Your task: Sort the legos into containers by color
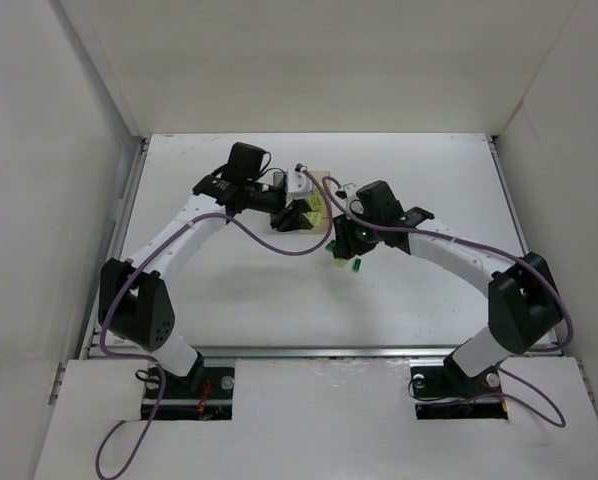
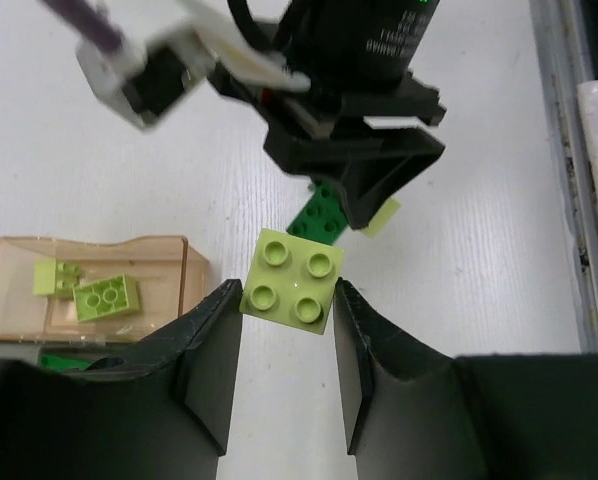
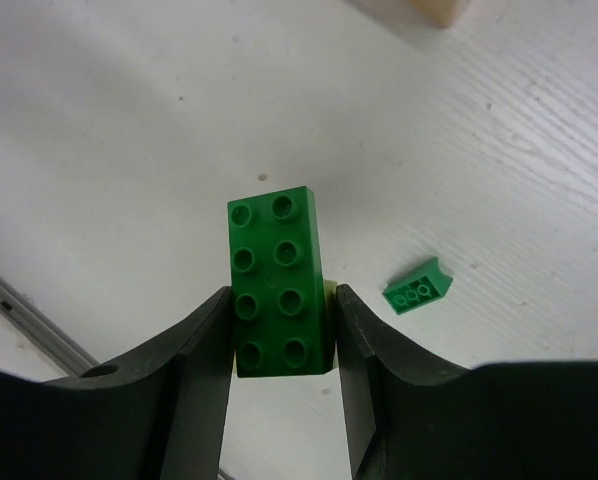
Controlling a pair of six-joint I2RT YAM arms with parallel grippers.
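Observation:
My left gripper (image 2: 287, 300) is shut on a pale yellow-green two-by-two lego (image 2: 292, 280), held at the fingertips; in the top view it (image 1: 304, 213) hangs over the light tan box (image 1: 322, 183). That box (image 2: 164, 262) holds two pale legos (image 2: 106, 297). My right gripper (image 3: 282, 325) is shut on a long dark green lego (image 3: 277, 280) with a pale piece stuck behind it; in the top view it (image 1: 341, 247) sits just right of the left gripper. A small dark green lego (image 3: 416, 287) lies on the table beside it. The dark grey box is mostly hidden.
White walls enclose the table on the left, back and right. The two arms meet at mid-table, their purple cables (image 1: 269, 240) hanging between them. A metal rail (image 2: 569, 150) runs along the table's edge. A bit of dark green (image 2: 64, 360) shows under the tan box.

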